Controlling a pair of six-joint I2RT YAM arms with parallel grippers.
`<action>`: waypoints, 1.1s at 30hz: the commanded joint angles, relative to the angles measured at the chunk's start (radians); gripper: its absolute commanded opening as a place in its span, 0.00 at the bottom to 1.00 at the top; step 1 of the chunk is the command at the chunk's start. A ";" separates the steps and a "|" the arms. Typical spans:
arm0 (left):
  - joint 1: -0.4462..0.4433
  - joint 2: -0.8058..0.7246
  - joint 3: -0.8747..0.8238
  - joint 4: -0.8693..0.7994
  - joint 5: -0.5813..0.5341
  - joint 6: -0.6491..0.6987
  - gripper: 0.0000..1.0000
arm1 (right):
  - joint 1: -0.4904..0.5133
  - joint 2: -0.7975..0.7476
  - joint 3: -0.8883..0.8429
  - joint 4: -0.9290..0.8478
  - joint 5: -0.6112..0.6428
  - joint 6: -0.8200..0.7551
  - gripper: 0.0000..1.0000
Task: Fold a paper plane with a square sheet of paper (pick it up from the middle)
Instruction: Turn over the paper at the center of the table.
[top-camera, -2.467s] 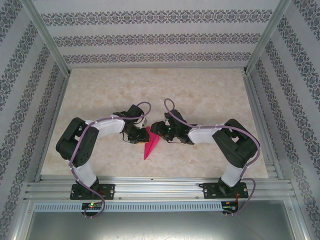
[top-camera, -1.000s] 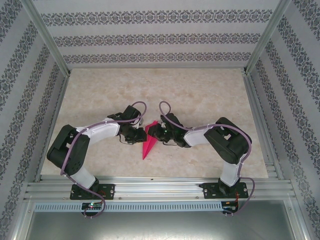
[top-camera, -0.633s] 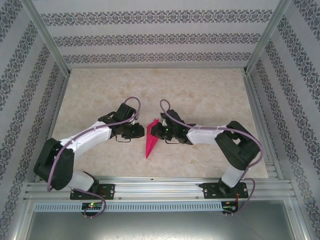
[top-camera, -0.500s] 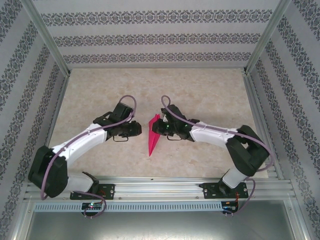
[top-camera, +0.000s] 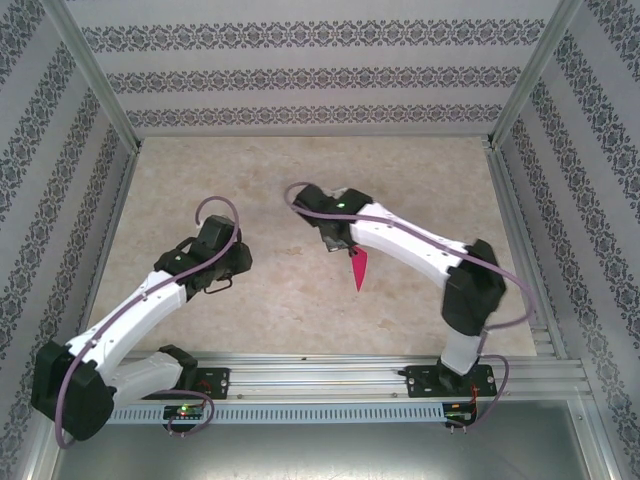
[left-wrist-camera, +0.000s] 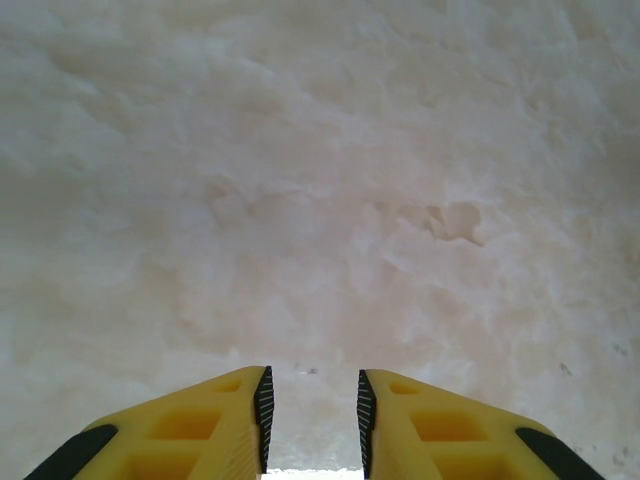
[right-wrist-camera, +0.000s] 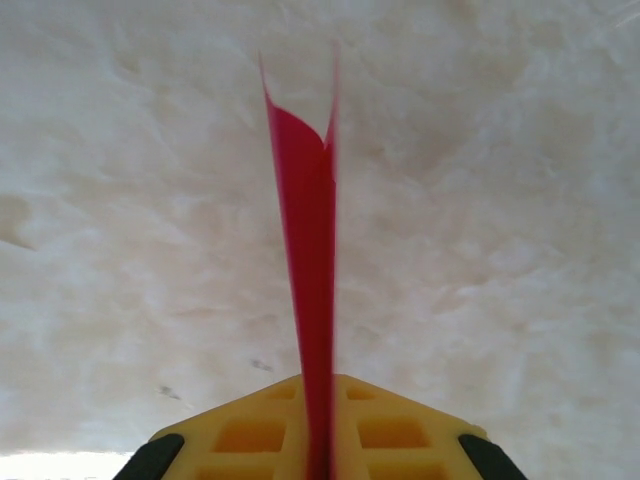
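right gripper (right-wrist-camera: 319, 400) is pinching the paper plane (right-wrist-camera: 305, 250), long axis running straight out ahead; left gripper (left-wrist-camera: 311, 410) is hanging part-open, empty, well apart.

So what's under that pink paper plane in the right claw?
Bare marbled table; the right gripper pinches the paper plane. Its pinched end is covered.
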 joint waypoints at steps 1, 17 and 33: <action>0.016 -0.082 -0.023 -0.066 -0.109 -0.049 0.33 | 0.053 0.170 0.131 -0.234 0.140 -0.026 0.10; 0.028 -0.391 -0.078 -0.159 -0.228 -0.048 0.43 | 0.160 0.456 0.390 -0.025 -0.231 -0.003 0.44; 0.029 -0.150 -0.067 -0.024 0.062 -0.026 0.47 | -0.143 -0.224 -0.601 0.986 -0.933 0.193 0.61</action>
